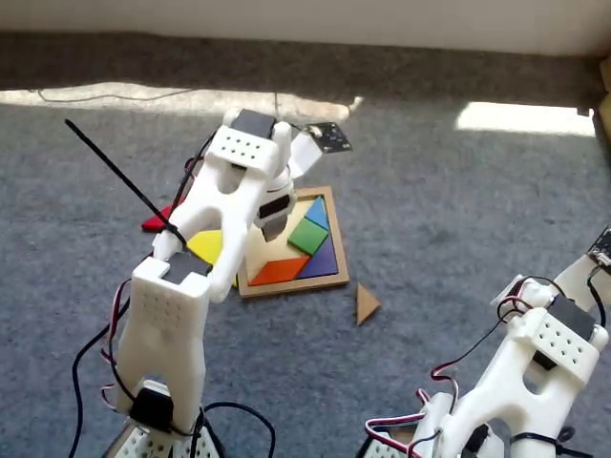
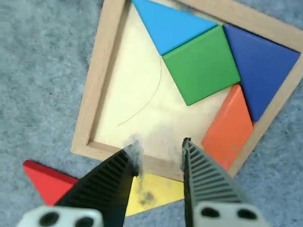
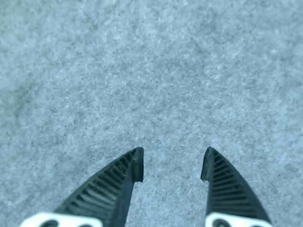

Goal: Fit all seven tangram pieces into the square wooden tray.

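The square wooden tray lies on the grey carpet and holds a light blue triangle, a green square, a dark blue triangle and an orange parallelogram. Its remaining half is bare. My left gripper hangs open over the tray's rim. A yellow piece and a red triangle lie just outside that rim. A tan triangle rests on the carpet beyond the tray's opposite side. My right gripper is open over bare carpet.
The right arm stands at the near right corner. A thin black rod slants across the left arm. A small dark board is mounted on the left arm. Open carpet spreads right of the tray.
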